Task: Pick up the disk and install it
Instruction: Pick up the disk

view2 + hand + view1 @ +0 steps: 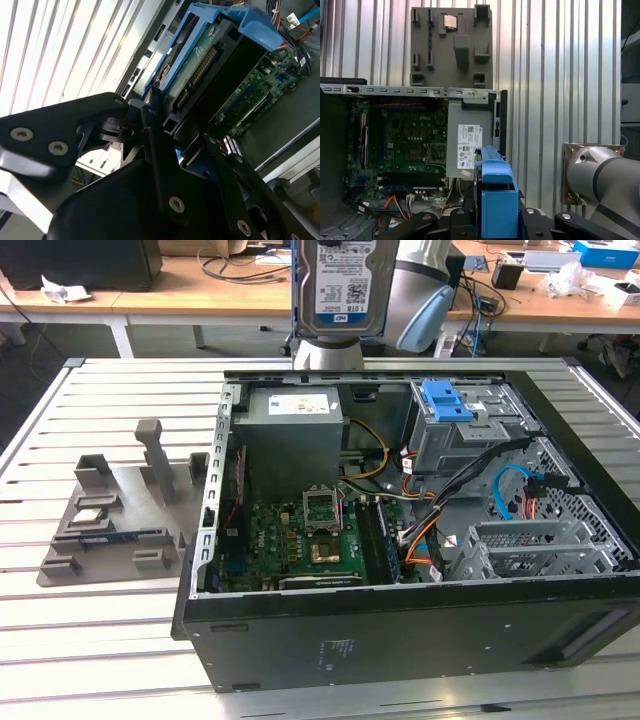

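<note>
So the gripper (186, 152) is clamped tight on the disk (340, 280), black fingers (155, 150) squeezing the blue carrier frame from both sides in the second wrist view. The drive hangs up in the air, label side facing the exterior view, well above the far edge of the open computer case (400, 640) and not touching anything in it. Right below it sits the grey power supply box (295, 435) at the far side of the case, with the green motherboard (300, 535) nearer. Over toward the exterior view's right there's a drive cage with a blue latch (447, 400) on top and a mess of cables around it. The case lies on its side on a slatted metal table (60, 640), and a grey parts fixture (110, 505) sits just beside it on the exterior view's left
</note>
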Robot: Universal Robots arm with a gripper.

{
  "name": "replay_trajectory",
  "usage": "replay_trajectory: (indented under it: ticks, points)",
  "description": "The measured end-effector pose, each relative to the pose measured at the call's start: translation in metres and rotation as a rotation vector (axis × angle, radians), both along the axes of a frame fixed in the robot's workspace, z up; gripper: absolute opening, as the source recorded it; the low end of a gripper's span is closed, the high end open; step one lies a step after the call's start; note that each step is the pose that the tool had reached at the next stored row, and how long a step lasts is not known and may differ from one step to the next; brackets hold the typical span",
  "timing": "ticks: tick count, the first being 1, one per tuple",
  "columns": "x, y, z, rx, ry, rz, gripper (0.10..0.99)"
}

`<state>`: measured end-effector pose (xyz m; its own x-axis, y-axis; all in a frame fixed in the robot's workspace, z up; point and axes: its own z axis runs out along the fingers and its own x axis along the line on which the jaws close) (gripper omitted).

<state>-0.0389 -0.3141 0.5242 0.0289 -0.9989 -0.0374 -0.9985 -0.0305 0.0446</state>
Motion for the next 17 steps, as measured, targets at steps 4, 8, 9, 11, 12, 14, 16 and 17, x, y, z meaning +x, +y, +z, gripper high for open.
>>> replay_trajectory:
  ticks: [4, 8, 9, 11, 12, 14, 16, 17]
  points:
    - [0.0143, 0.0, 0.0, 0.0, 0.0, 0.0, 0.365]
    - [0.0257, 0.0, 0.0, 0.0, -0.0001, 0.0, 0.365]
    - [0.0288, 0.0, -0.0001, 0.0, -0.0001, 0.0, 0.365]
    - [0.0338, 0.0, -0.0001, 0.0, -0.0001, 0.0, 0.365]
    - [0.0365, 0.0, -0.0001, 0.0, -0.0001, 0.0, 0.365]
    - [0.0411, 0.0001, 0.0, 0.0, 0.0, 0.0, 0.365]
    - [0.0432, 0.0, -0.0001, 0.0, -0.0001, 0.0, 0.365]
    - [0.0432, 0.0, 0.0, 0.0, 0.0, 0.0, 0.365]
